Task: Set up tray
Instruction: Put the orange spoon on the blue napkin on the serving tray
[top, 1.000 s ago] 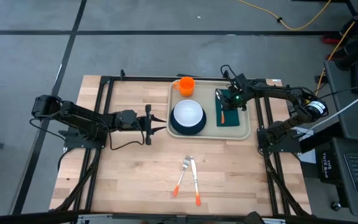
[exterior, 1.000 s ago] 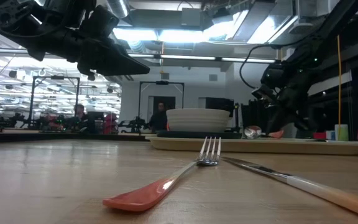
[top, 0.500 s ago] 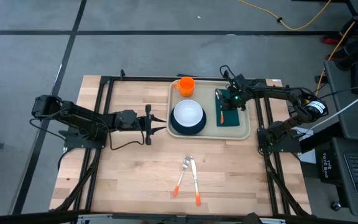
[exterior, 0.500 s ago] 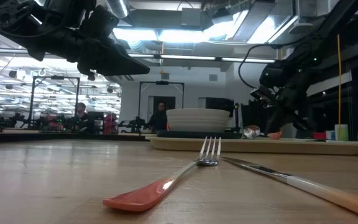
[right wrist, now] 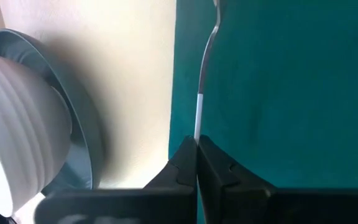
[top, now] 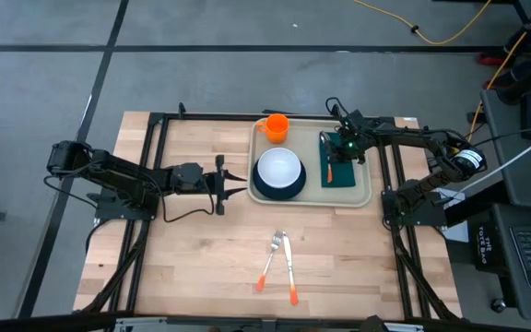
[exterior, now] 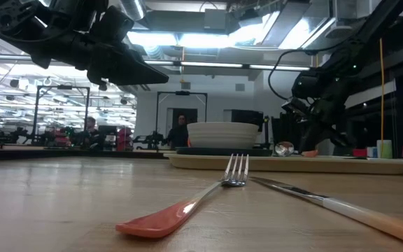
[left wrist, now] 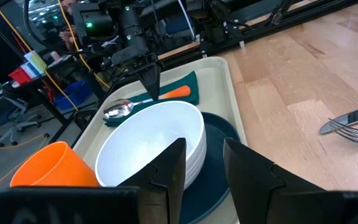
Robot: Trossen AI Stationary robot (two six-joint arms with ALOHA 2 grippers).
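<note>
The beige tray point(top: 312, 199) sits at the table's far middle. On it are an orange cup point(top: 276, 126), a white bowl point(top: 278, 169) in a dark teal plate point(top: 258, 191), and a green napkin point(top: 344, 173) with an orange-handled spoon point(left wrist: 120, 110) held over it. My right gripper point(top: 332, 158) stands over the napkin, shut on the spoon. My left gripper point(top: 240, 181) hovers open just left of the tray, pointing at the bowl point(left wrist: 148, 146). My right gripper point(right wrist: 196, 146) pinches the spoon where its metal shaft point(right wrist: 199, 118) meets the orange handle point(left wrist: 179, 93). The fingers point(left wrist: 151, 74) come from above, pointing down, across the spoon. The spoon is held on its edge over the napkin point(right wrist: 278, 93), its bowl end toward the table's far edge.
A fork point(top: 270, 261) and a knife point(top: 289, 269), both orange-handled, lie side by side on the bare wood near the table's near edge. In the low view they lie in front of the tray point(exterior: 292, 163). Black frame rails run along both sides of the table.
</note>
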